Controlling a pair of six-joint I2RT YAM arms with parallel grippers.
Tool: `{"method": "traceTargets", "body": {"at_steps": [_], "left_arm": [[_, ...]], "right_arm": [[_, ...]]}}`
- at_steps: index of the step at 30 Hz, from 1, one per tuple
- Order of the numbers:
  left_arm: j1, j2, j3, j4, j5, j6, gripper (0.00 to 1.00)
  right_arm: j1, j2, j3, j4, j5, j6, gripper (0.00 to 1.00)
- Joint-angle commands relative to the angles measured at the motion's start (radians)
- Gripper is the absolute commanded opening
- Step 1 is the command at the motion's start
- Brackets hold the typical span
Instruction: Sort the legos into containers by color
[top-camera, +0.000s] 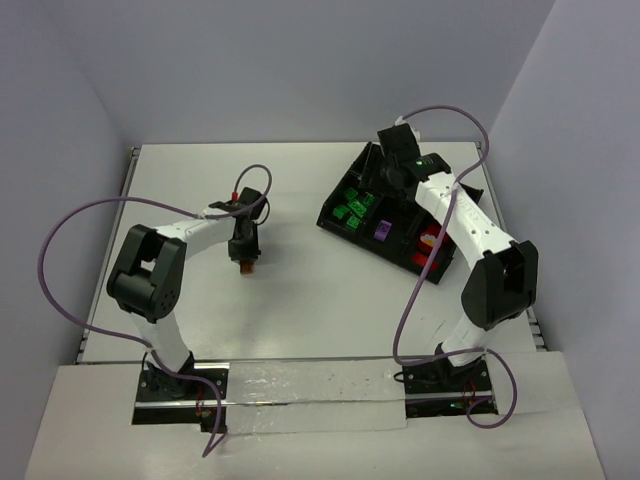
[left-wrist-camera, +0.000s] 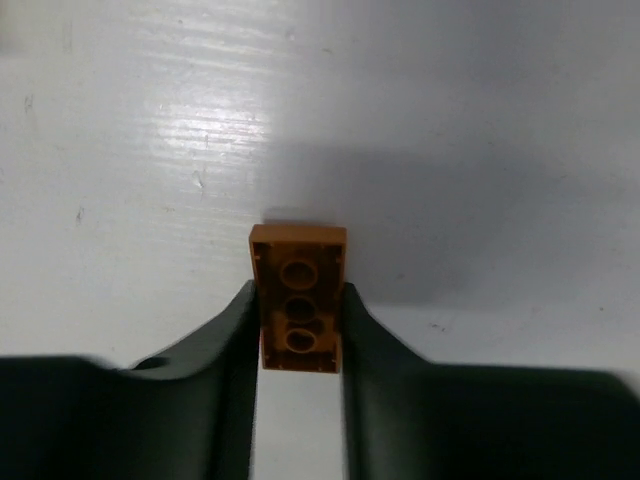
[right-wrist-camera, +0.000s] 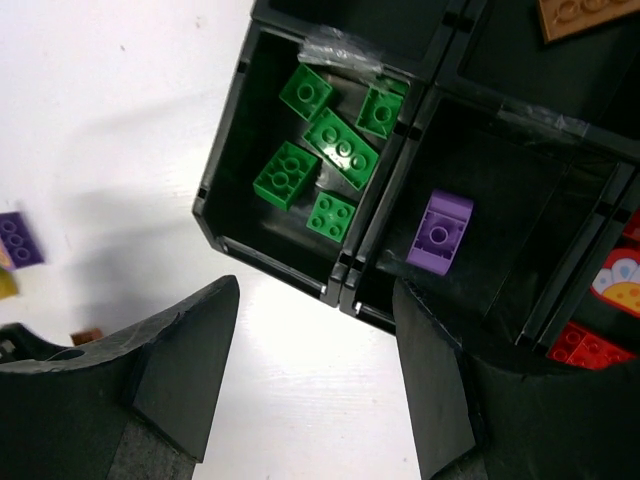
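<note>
Your left fingers (left-wrist-camera: 235, 340) are pinching an orange brick (left-wrist-camera: 298, 250) by its long sides, its hollow underside facing the wrist camera. They are holding it low at the desk (top-camera: 310, 300), well apart from the tray (top-camera: 335, 215), off its left side (whether the brick is touching the desk, I cannot tell).

Your right fingers (right-wrist-camera: 190, 350) are hanging spread wide above the tray's near wall, gripping nothing. Five green bricks (right-wrist-camera: 340, 148) are lying in the tray's corner bin. A single purple brick (right-wrist-camera: 440, 232) is sitting in the bin just beside that one, and red bricks (right-wrist-camera: 585, 345) are showing in the next bin along. An orange plate (right-wrist-camera: 575, 15) is peeking in from a bin in the tray's far row.

Outside the tray, beyond the green bin's outer wall, a loose purple brick (right-wrist-camera: 18, 240) is lying on the desk, with a yellow piece (right-wrist-camera: 5, 285) just beside it.
</note>
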Motion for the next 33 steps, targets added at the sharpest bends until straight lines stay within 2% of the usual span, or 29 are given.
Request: {"method": "traceTargets", "body": {"at_steps": [1,2,4,6,10,14,18,22,25,29,33], "left_arm": [[-0.003,0.019,0.016,0.035,0.016,0.011,0.05],[-0.003,0.010,0.024,0.027,0.024,0.014,0.01],[-0.003,-0.041,0.061,0.009,0.060,0.024,0.00],[-0.003,-0.086,0.119,-0.010,0.112,0.036,0.00],[0.017,-0.142,0.268,-0.036,0.319,0.041,0.00],[0.044,-0.138,0.357,0.019,0.553,-0.048,0.00],[0.065,-0.129,0.349,0.195,0.755,-0.176,0.00],[0.092,-0.132,0.317,0.342,0.890,-0.278,0.00],[0.108,-0.138,0.307,0.393,0.930,-0.291,0.00],[0.142,-0.161,0.255,0.549,1.040,-0.372,0.00],[0.154,-0.173,0.247,0.589,1.079,-0.396,0.00]], "right_arm": [[0.009,-0.052,-0.024,0.022,0.002,-0.030,0.71],[0.008,-0.047,-0.017,0.022,-0.003,-0.034,0.71],[0.011,-0.048,-0.024,0.037,-0.021,-0.038,0.71],[0.012,-0.072,-0.077,0.137,-0.093,-0.049,0.70],[0.026,-0.112,-0.150,0.256,-0.327,-0.077,0.70],[0.070,-0.163,-0.233,0.348,-0.370,-0.075,0.70],[0.079,-0.181,-0.302,0.504,-0.528,-0.009,0.70],[0.080,-0.166,-0.321,0.603,-0.698,0.060,0.70],[0.080,-0.130,-0.321,0.672,-0.851,0.093,0.71],[0.080,-0.124,-0.362,0.795,-0.941,0.172,0.73],[0.081,-0.108,-0.349,0.856,-0.997,0.222,0.74]]}}
